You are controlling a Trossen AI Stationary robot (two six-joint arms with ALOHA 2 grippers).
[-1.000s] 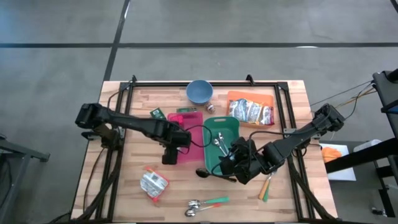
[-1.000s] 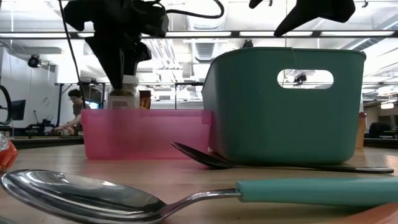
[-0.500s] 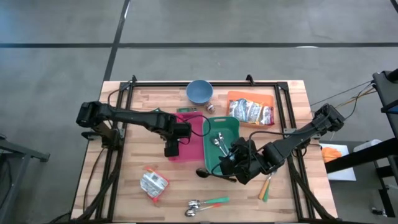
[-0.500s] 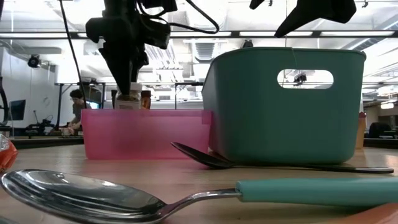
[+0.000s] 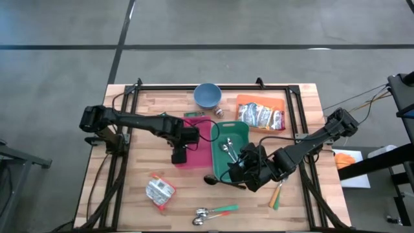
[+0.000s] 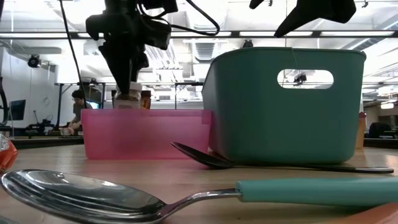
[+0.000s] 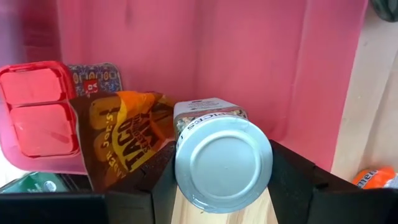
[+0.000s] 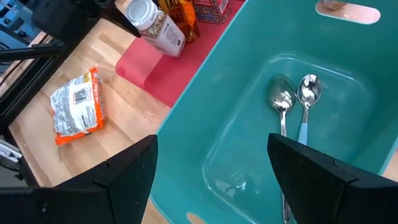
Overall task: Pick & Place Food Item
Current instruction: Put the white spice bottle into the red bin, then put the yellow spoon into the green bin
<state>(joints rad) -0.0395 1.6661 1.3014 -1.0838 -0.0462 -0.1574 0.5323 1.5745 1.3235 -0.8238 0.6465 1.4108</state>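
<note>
My left gripper (image 5: 179,154) hangs over the near left corner of the pink tray (image 5: 197,142) and is shut on a glass jar with a silver lid (image 7: 222,163), also seen in the low view as the jar (image 6: 127,99). In the tray lie a taco packet (image 7: 124,140) and a red box (image 7: 37,118). My right gripper (image 5: 247,171) stands open over the near end of the teal bin (image 8: 249,124), where two spoons (image 8: 292,99) lie on the floor of the bin. My left gripper pinches the jar at its top, just under the lid rim (image 7: 180,177), between its two fingers (image 7: 292,180). The fingers come from above, pointing down. The jar hangs upright below them, its lower part still below the tray's edge.
A foil snack packet (image 5: 159,192) lies on the wood near the front left. Spoons (image 5: 213,212) lie at the near edge, a dark spoon (image 6: 205,158) beside the bin. A blue bowl (image 5: 207,95) and an orange tray of packets (image 5: 261,115) stand at the back.
My left gripper has swung toward the table's far edge with the jar, from beside the pink tray's near left corner to above it. The jar has stayed upright in the hold. For the last half second it has kept still.
</note>
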